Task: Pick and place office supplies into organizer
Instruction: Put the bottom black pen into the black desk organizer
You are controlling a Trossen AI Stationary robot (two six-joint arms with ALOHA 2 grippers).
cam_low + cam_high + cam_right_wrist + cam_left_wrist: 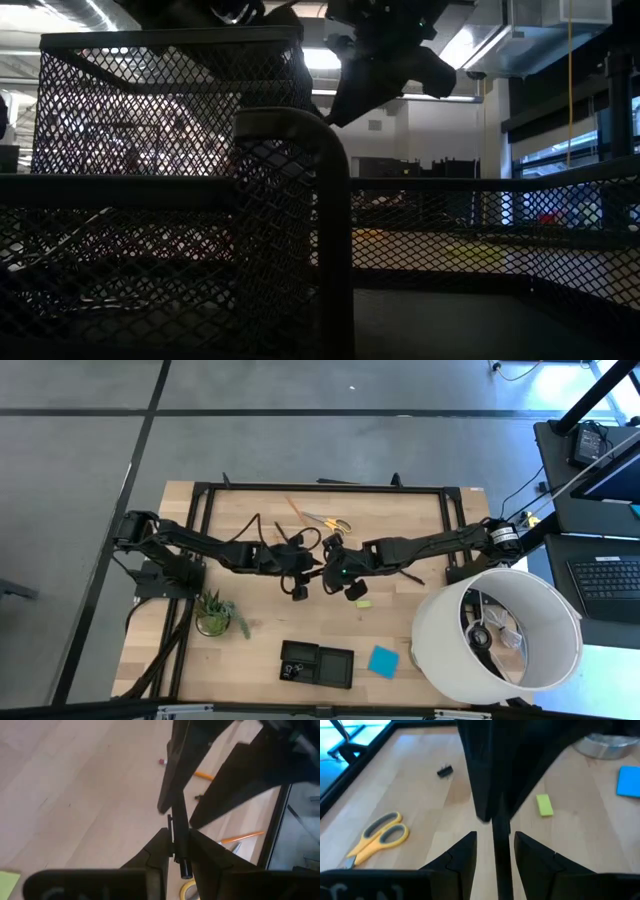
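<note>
Pen, thin and black: off the table, between the two grippers over the middle of the wooden table. It is not in the organizer.

Writing: faint pale marks on the left gripper's body, at the edge of the left wrist view, are too blurred to read.

Right arm: reaches in from the right side to the table's centre. The right gripper has its fingers drawn in narrow, clamped on the pen from both sides, with the pen's end sticking out past them.

Left arm: stretched in from the left side to meet the right arm at the centre. The left gripper has its fingers set narrowly either side of the same pen. Light shows between each finger and the pen, so they are not pressed on it. In the low view both grippers hang high, well clear of the tabletop.

Organizer: low black tray near the front edge of the table, well apart from both grippers.

Other supplies on the table:
- The blue note pad lies just beside the organizer.
- The yellow block lies near the grippers.
- The yellow-handled scissors, the orange pencil and a black clip lie on the far side.

Not task items: potted plant to the left of the organizer, white lampshade at the right front corner.
</note>
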